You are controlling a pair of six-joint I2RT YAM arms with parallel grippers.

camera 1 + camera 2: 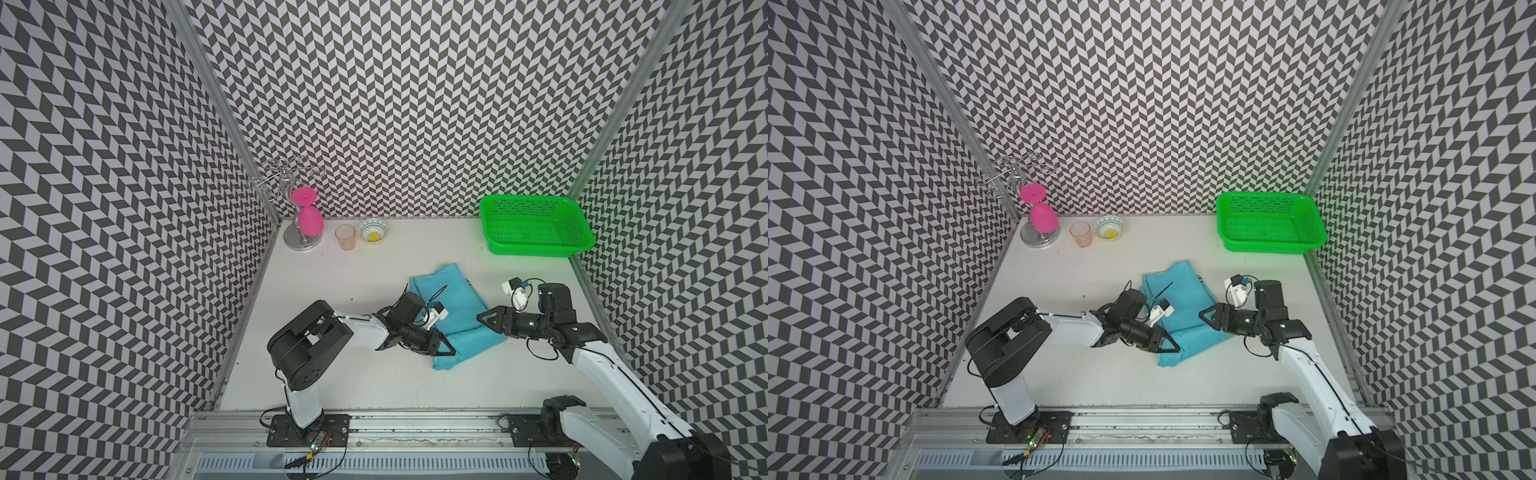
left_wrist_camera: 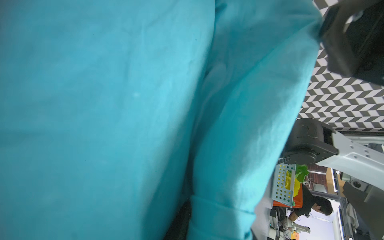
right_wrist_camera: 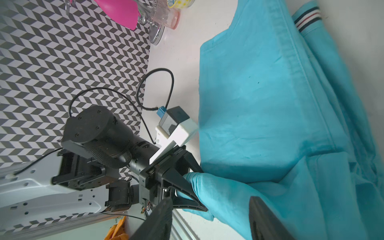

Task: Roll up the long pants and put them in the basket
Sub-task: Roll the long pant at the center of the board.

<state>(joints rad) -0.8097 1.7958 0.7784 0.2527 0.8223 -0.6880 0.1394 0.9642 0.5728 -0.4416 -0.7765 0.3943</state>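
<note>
Progress check: barely started, I'd say. The big turquoise-blue soft cloth long pants (image 1: 453, 299) lie folded lengthwise and flat, middle-right on the white table (image 1: 353, 374). The dark striped waistband (image 3: 307, 16) is at the far end, and I can't see a single rolled turn yet. The black left gripper (image 3: 197, 187) sits at the near end with its jaws pinched on a bunched-up fold of cloth, which looks to me like the first turn getting set up. The black right gripper (image 1: 484, 321) hovers just beside the opposite edge, jaws wide apart, holding nothing. So pretty much the whole roll is left. The table is plain and smooth, so I'd guess cloth slides easily. Along the back are a bright green plastic basket (image 1: 540, 247), a small patterned bowl (image 1: 374, 231), a pinkish clear tumbler (image 1: 345, 237) and a chrome rack (image 1: 291, 178) with a hot-pink goblet (image 1: 309, 216) hanging from it. Black-and-white chevron walls (image 1: 415, 104) close it in.
</note>
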